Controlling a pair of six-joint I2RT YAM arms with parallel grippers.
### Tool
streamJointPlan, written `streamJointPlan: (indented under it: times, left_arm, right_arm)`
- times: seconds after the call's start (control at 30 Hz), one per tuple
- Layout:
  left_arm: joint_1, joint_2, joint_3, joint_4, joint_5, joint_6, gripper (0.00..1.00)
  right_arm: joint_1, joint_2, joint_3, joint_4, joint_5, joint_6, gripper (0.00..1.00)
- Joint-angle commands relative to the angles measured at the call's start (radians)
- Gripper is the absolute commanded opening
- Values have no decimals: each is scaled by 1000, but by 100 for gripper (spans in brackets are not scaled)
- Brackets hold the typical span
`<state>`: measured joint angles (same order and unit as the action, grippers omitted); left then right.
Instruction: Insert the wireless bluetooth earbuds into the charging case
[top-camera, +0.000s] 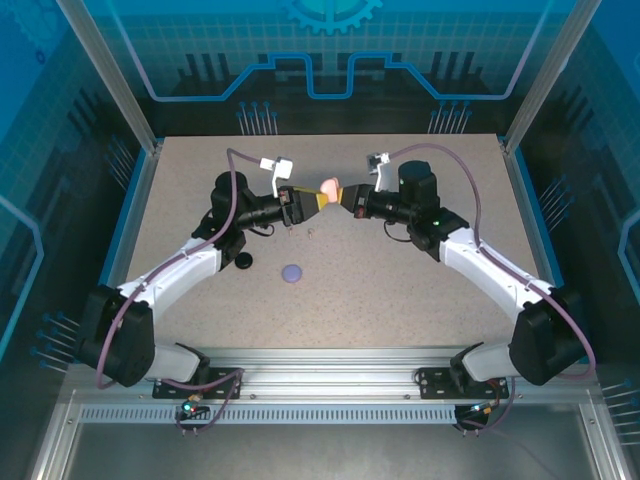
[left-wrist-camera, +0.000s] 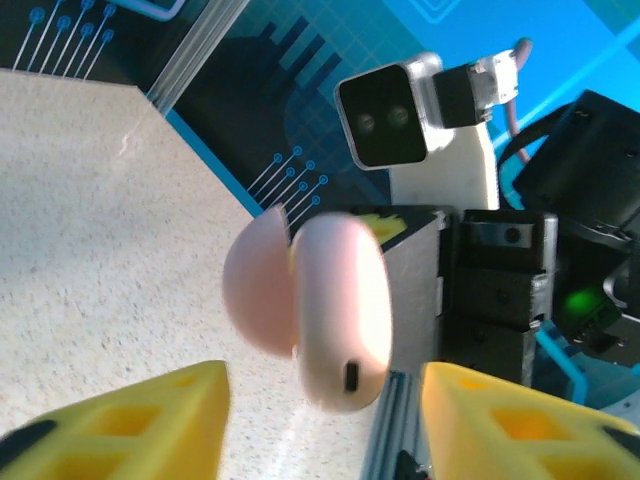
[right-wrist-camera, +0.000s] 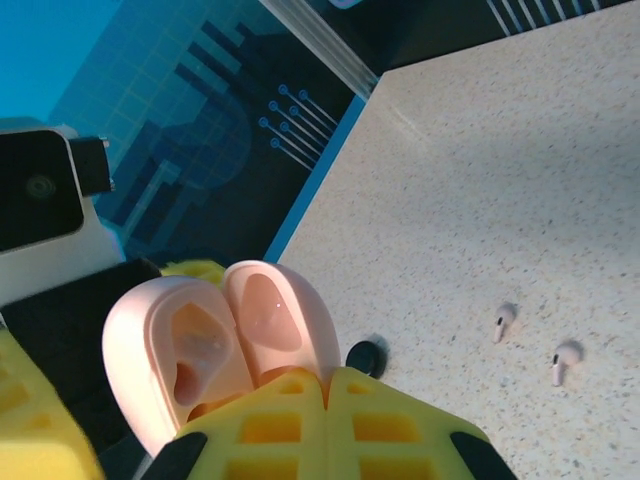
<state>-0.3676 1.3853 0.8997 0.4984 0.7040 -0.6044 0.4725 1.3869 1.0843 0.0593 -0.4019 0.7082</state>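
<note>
Now, nearest the bases, flat on the desk (top-camera: 400, 300): a purple round case (top-camera: 293, 273) and a black round case (top-camera: 243, 261). Farther out, loose on the desk and well apart from any socket: two pale earbuds (right-wrist-camera: 503, 320). Beyond and above, clear of the desk: the pink charging case (top-camera: 327, 188), lid open, pinched at its lower edge by the right gripper (right-wrist-camera: 325, 378), closed tight on it. Opposite, the left gripper (left-wrist-camera: 322, 388), roughly half open, fingers (left-wrist-camera: 150, 420) either side of the case and touching neither flank.

Likely trouble: a thin one-sided hold on a rounded shell. Could twist or slip free under a nudge from the left fingers, then drop among the buds and scatter them.

From the right wrist: both sockets, seemingly empty, plus the buds below. From the left wrist instead: the outer shell, its small dark slot, and the gaps beside each finger.
</note>
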Motion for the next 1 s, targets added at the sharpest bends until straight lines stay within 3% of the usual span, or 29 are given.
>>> streamJointPlan:
  times: [0.0,0.17,0.43,0.73,0.97]
  left_arm:
    - [25,14,24,-36,-21,21,67]
    - [58,14,93,-150,-26,85,80]
    - [67,54,289,-493,-83,344,97]
    - [76,205,528,-771,-65,558,99]
    - [85,351,719,-1015,5,702,95]
  right_arm:
    - [-6,10,96,-163,72,-92,0]
    - [-33,49,226,-365,154,-211,0]
    - [-48,206,509,-630,276,-465,0]
    - [-51,360,682,-731,348,-703,0]
    - [-56,424,730,-770,241,-782,0]
